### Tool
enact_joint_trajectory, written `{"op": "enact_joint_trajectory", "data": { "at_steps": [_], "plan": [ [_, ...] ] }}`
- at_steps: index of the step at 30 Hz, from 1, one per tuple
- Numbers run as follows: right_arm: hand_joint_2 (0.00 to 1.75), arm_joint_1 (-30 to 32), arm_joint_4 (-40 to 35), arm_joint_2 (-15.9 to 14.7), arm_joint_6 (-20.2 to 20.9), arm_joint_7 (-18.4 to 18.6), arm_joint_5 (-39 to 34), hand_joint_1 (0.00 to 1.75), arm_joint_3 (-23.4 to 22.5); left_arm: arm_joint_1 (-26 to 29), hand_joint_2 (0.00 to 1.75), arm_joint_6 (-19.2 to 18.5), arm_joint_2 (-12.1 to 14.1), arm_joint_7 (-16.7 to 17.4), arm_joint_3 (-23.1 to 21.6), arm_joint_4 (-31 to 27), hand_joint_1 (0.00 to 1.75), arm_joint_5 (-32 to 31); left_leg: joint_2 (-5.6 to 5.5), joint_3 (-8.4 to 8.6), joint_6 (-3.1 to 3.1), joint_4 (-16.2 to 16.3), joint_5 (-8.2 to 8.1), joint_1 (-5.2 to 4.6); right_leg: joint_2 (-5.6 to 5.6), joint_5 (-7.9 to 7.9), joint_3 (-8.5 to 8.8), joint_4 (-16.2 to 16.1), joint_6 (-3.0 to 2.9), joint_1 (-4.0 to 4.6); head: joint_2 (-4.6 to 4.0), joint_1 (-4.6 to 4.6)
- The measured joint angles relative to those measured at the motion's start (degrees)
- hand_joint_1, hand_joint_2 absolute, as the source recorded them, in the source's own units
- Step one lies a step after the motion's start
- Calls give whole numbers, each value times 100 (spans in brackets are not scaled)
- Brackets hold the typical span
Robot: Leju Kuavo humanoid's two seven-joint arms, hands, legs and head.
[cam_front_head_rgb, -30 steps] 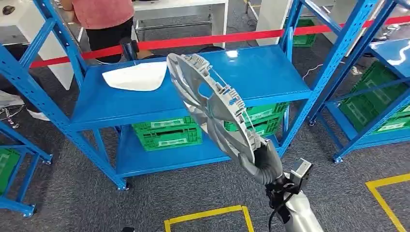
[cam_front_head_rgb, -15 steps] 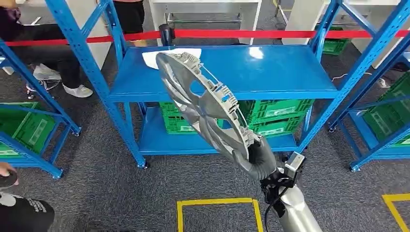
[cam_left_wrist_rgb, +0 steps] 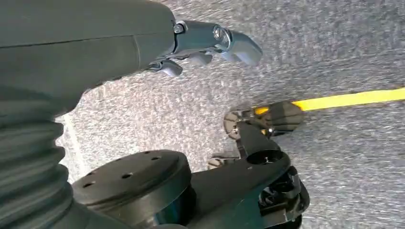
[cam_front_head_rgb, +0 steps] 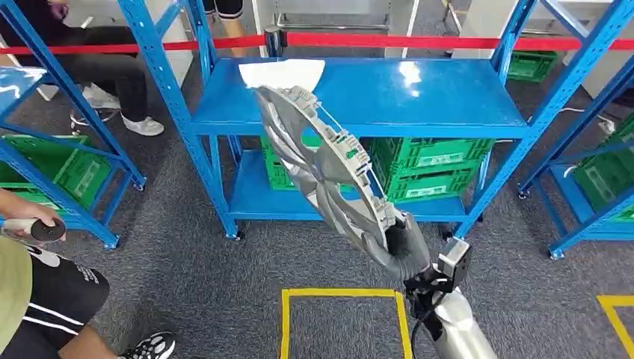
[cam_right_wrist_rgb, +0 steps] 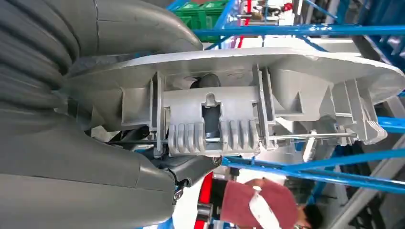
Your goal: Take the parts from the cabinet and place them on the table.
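Wheel cover (cam_front_head_rgb: 323, 168) is in the right hand (cam_front_head_rgb: 400, 243), gripped at its lower rim and held up edge-on, smooth front side toward the head camera. In the right wrist view the thumb and fingers (cam_right_wrist_rgb: 143, 157) clamp the rim's clip block (cam_right_wrist_rgb: 210, 124).

Across the last second the whole head view has swung: the blue rack (cam_front_head_rgb: 374, 97) sat off toward ten o'clock and now stands nearly square at twelve o'clock, and its shelf edge has climbed in the picture. That is the camera turning with the body, not the rack shifting. The cover keeps the same tilt and the same place relative to the arm, so the grip looks steady through the turn. A seated person in dark trousers (cam_front_head_rgb: 112, 71) is in view at ten o'clock, and another person's arm and leg (cam_front_head_rgb: 45, 299) at eight o'clock.

Judging by this, the part is already out of the cabinet and the robot is lining up to carry it to a drop spot; the table, not the blue shelf top where a white panel (cam_front_head_rgb: 282, 72) lies at twelve o'clock, looks the likely target.

Left hand (cam_left_wrist_rgb: 210, 43) hangs over grey carpet, its fingers loosely spread and holding nothing.

Green crates (cam_front_head_rgb: 430, 168) carry pale label strips, too small to read. No other writing or brand mark is legible.
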Motion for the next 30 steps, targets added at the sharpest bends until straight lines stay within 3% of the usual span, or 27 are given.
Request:
{"op": "enact_joint_trajectory", "data": {
  "at_steps": [2, 3, 4, 5, 6, 7, 8, 9, 10, 11, 14, 15, 16, 18, 19, 20, 21, 23, 24, 25, 28, 29, 30],
  "plan": [
    [175, 9, 0, 2, -2, 0, 2, 175, 0, 3, 175, 0, -2, -2, -2, 2, 0, 0, -7, -199, -71, 689, -746, 37, 1, 148, -174, 3, -30, -16, 0, -46],
    [175, 11, 0, 2, -2, 0, 4, 175, 0, 1, 175, 0, 0, -4, 0, 2, 0, 2, -6, -301, -107, 1147, -1026, 56, 0, 222, -266, 10, -26, -15, 0, -44],
    [175, 11, 0, 2, -2, 2, 9, 175, 0, 2, 175, 0, 0, -4, -2, 2, 0, 2, -5, -344, -132, 1512, -1124, 71, -2, 289, -362, 22, -18, -16, 0, -46],
    [175, 18, 0, 2, -2, 2, 18, 175, 0, 2, 175, 0, 0, -4, -2, 2, 0, 0, -5, -295, -153, 1704, -1026, 88, -6, 362, -472, 36, -7, -21, 0, -50],
    [175, 21, 0, 2, -2, 2, 20, 175, 0, 1, 175, 0, 0, -4, 0, 0, 0, 0, -4, -130, -162, 1632, -819, 97, -12, 429, -554, 55, 9, -24, 0, -50],
    [175, 21, 0, 2, -2, 4, 20, 175, 0, -5, 175, 0, 0, -2, 0, 0, 0, 0, -4, 137, -166, 1359, -619, 109, -15, 492, -661, 75, 31, -31, 0, -57],
    [175, 22, 0, 2, -2, 7, 24, 175, 0, -13, 175, 0, 0, -4, -2, 0, 0, 2, -4, 485, -156, 942, -531, 114, -13, 554, -743, 99, 55, -37, 0, -61],
    [175, 22, 0, 2, -2, 7, 28, 175, 0, -24, 175, 0, 0, -2, -2, -2, 0, 0, -8, 910, -133, 384, -668, 115, -15, 605, -793, 132, 83, -40, 0, -66],
    [175, 30, 0, 2, -17, 4, 35, 175, 0, -33, 175, 0, 0, -4, 0, -4, 0, 0, -10, 1217, -103, -96, -883, 78, -19, 640, -839, 144, 121, -24, 0, -81],
    [175, 39, 0, 2, -39, 4, 57, 175, 0, -30, 175, 0, 2, 2, -2, -5, 0, 2, -3, 1205, -23, -160, -911, 62, -58, 690, -828, 137, 143, -29, 0, -72],
    [175, 40, 0, 0, -135, -39, 159, 175, 2, 13, 175, 2, 2, 31, -2, 0, 0, 0, -41, 1106, 127, -195, -774, 44, -87, 812, -853, 110, 265, -62, 0, -96],
    [175, 41, 0, -7, -147, -55, 177, 175, 4, 12, 175, 2, 4, 31, 0, 0, 0, 0, -42, 1039, 170, -195, -705, 63, -29, 627, -909, 202, 301, -91, 0, -98],
    [175, 40, 0, -11, -162, -72, 190, 175, 7, 11, 175, 2, 13, 31, 0, 0, 0, -4, -63, 975, 202, -192, -641, 69, 2, 277, -994, 440, 318, -87, 0, -83],
    [175, 48, 0, -22, -210, -96, 199, 175, 13, 15, 175, 2, 11, 31, 0, 0, 0, -15, -118, 795, 224, -181, -489, 70, 10, -416, -1206, 1298, 353, -97, 0, -68],
    [175, 68, 0, -28, -221, -103, 203, 175, 18, 21, 175, 2, 13, 31, 0, 0, 0, -18, -154, 697, 217, -171, -420, 70, 12, -554, -1269, 1671, 360, -96, 0, -63],
    [175, 100, 0, -28, -227, -116, 208, 175, 22, 29, 175, 0, 13, 31, 0, 0, 0, -17, -196, 598, 205, -158, -353, 71, 13, -519, -1257, 1888, 361, -97, 0, -63],
    [175, 130, 0, -28, -227, -120, 210, 175, 26, 36, 175, -2, 13, 33, 0, 0, 0, -20, -236, 507, 186, -141, -295, 75, 17, -357, -1136, 1860, 356, -101, 0, -63],
    [175, 170, 0, -28, -227, -120, 230, 175, 37, 45, 175, -4, 13, 33, 0, 0, 0, -17, -346, 333, 132, -95, -182, 89, 91, 33, -531, 1123, 330, -112, 0, -65],
    [175, 177, 0, -28, -225, -120, 227, 175, 44, 40, 175, -4, 13, 31, 0, 0, 0, -17, -384, 273, 103, -69, -136, 100, 254, 28, -150, 606, 322, -133, 0, -63],
    [175, 180, 0, -35, -223, -122, 225, 175, 52, 37, 175, -4, 18, 29, 0, -2, 0, -18, -390, 212, 73, -43, -99, 63, 375, -215, 106, 167, 306, -122, 0, -59],
    [175, 202, 9, -44, -159, -140, 113, 175, 92, 70, 175, -4, 22, 13, 0, 0, 0, -20, -501, 174, -56, -95, 71, 94, 330, -179, 52, 136, 191, -72, 0, -50],
    [175, 197, 13, -44, -109, -135, 28, 175, 103, 95, 175, -4, 26, 11, -2, 0, 0, -17, -546, 149, -108, -114, 131, 82, 289, -111, 9, 112, 127, -107, 0, -52],
    [175, 162, 15, -44, -87, -127, -11, 175, 109, 107, 175, -4, 37, 9, 0, 0, 0, -17, -425, 107, -112, -53, 30, 106, 225, -48, -33, 102, 77, -119, 0, -41]
  ]
}}
